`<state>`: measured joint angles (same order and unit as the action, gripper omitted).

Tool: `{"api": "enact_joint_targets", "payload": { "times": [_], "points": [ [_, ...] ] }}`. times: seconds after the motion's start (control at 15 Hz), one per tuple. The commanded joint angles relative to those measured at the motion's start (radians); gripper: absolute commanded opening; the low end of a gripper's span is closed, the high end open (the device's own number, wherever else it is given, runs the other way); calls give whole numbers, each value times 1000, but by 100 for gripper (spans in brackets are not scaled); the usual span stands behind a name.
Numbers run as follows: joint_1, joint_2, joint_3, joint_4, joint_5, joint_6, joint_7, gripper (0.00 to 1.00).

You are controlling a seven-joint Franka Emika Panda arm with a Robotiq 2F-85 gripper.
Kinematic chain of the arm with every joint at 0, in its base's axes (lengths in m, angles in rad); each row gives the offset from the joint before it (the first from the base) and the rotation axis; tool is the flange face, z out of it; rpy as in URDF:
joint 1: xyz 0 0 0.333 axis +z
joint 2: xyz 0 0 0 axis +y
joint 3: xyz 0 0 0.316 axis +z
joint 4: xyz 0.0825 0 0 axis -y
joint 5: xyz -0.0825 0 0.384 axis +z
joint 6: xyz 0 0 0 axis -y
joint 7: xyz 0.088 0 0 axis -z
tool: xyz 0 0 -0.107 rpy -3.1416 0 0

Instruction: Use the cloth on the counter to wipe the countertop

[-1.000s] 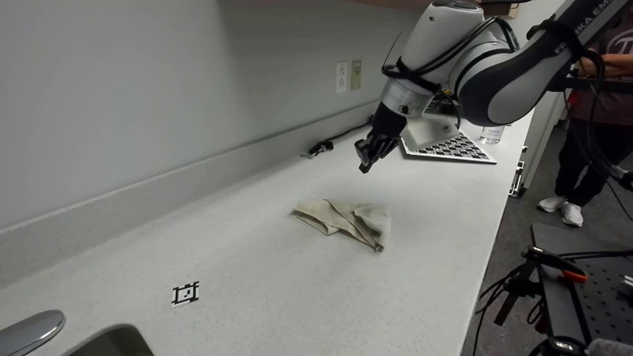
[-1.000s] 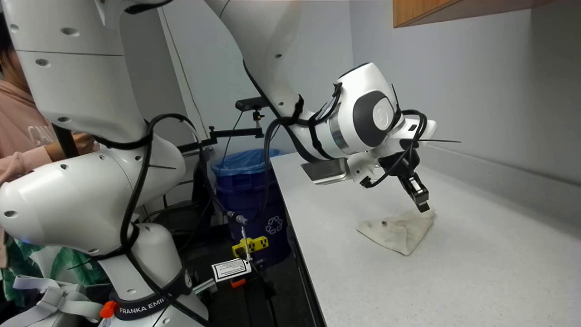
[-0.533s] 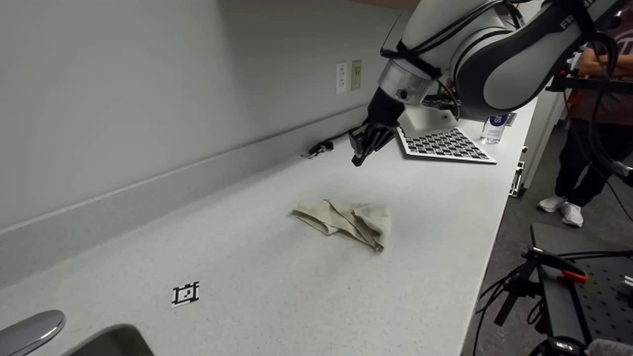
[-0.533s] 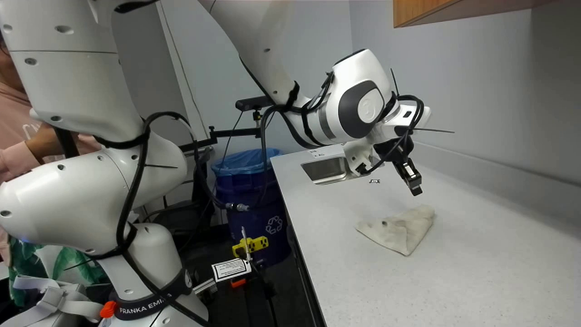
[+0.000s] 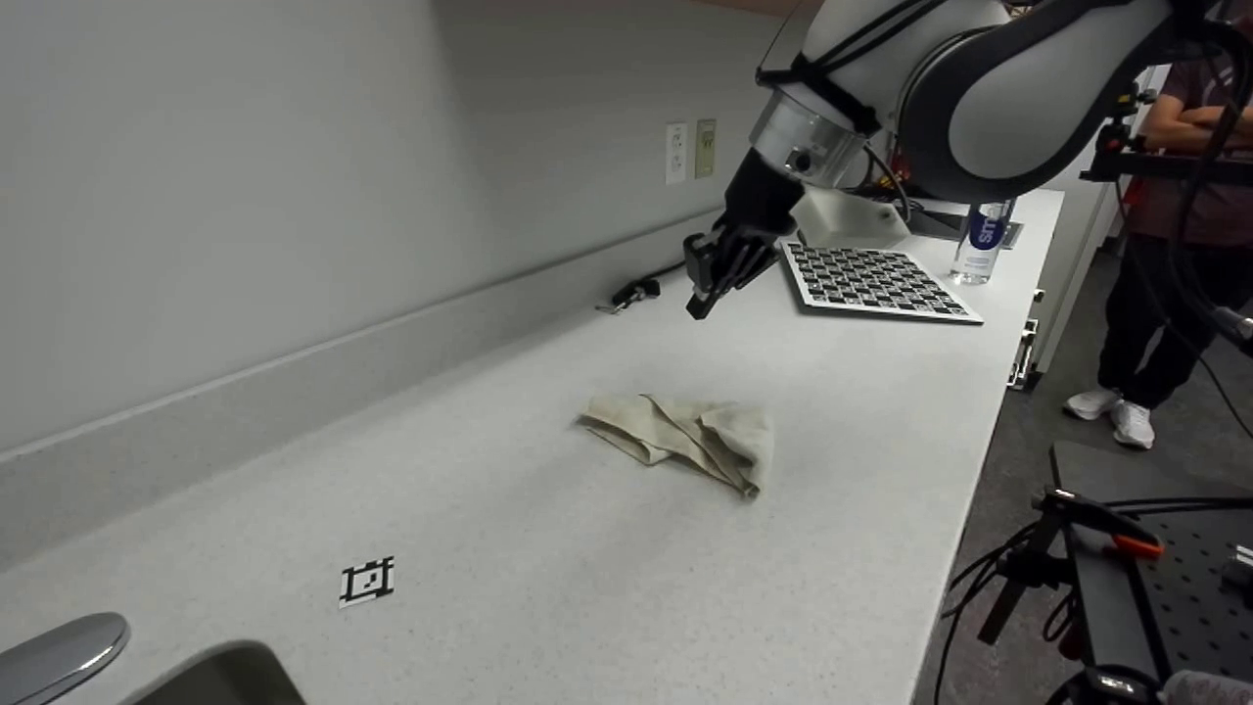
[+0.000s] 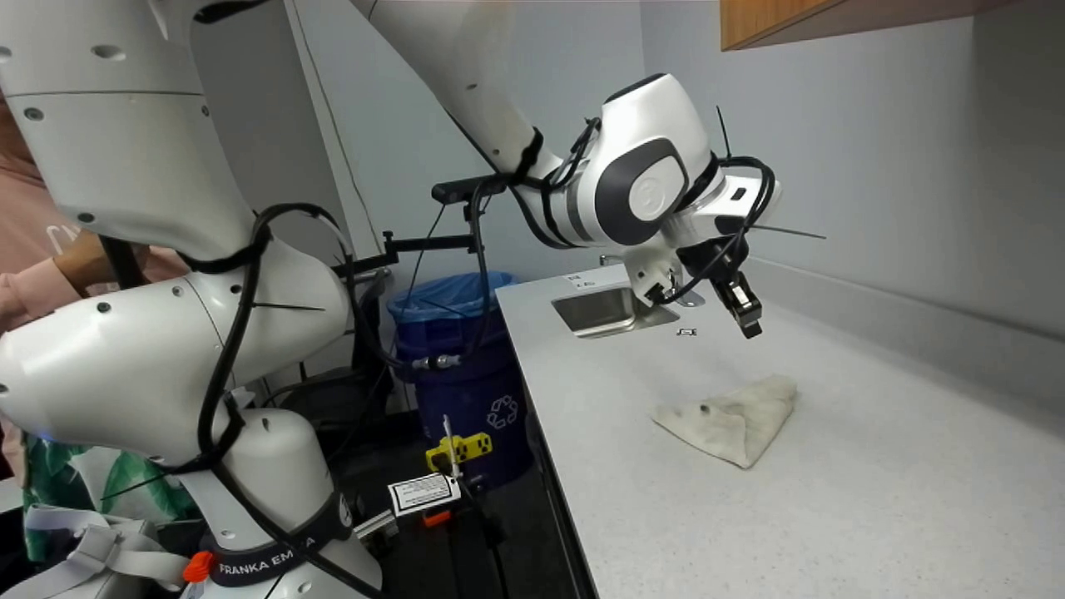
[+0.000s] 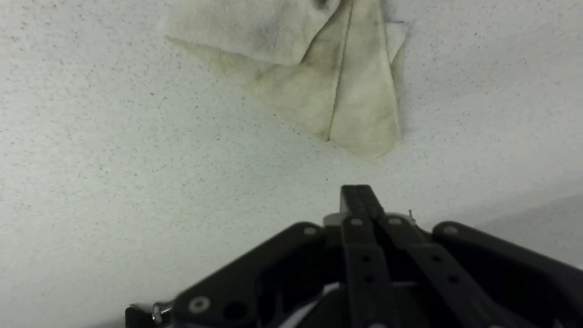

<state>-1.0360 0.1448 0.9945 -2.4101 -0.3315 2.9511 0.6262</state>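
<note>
Hanging in the air above the long, smooth, white speckled worktop, my black jointed hand has its two fingers pressed together, tip against tip. I hold it tilted, the tips leaning toward the worktop's back edge, where a low white backsplash runs. Lower than my hand and apart from it, the small beige wrinkled fabric cloth lies folded over itself on the worktop, between the front and back edges. From my wrist I see its stitched layers narrowing to a blunt corner that points my way, with grey smudges on the paler top fold. Toward one end of the worktop from the cloth, a small white square marker with a black printed pattern lies flat; past it, in an exterior view, a rectangular steel sink is set into the surface. Toward the opposite end lies a flat board with a black-and-white checkered pattern, and just beside it a clear plastic bottle with a purple-blue label stands upright near the front edge. Near the back edge, at the foot of the backsplash, lies a small black object with a cable; I cannot tell what it is.
</note>
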Motion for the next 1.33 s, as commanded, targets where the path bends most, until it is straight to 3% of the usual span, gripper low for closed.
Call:
{"api": "enact_joint_targets", "payload": {
  "times": [0.0, 0.53, 0.6, 0.93, 1.0, 1.27],
  "points": [
    [-75, -29, 77, -9, 81, -2, -80, 34],
    [-218, -12, 199, -17, 164, -10, -168, 95],
    [-239, -13, 215, -20, 173, -9, -173, 99],
    [-351, -4, 305, -47, 215, -14, -187, 100],
    [-296, 0, 253, -33, 170, -5, -147, 100],
    [-328, 1, 279, -46, 176, -5, -148, 100]
  ]
}}
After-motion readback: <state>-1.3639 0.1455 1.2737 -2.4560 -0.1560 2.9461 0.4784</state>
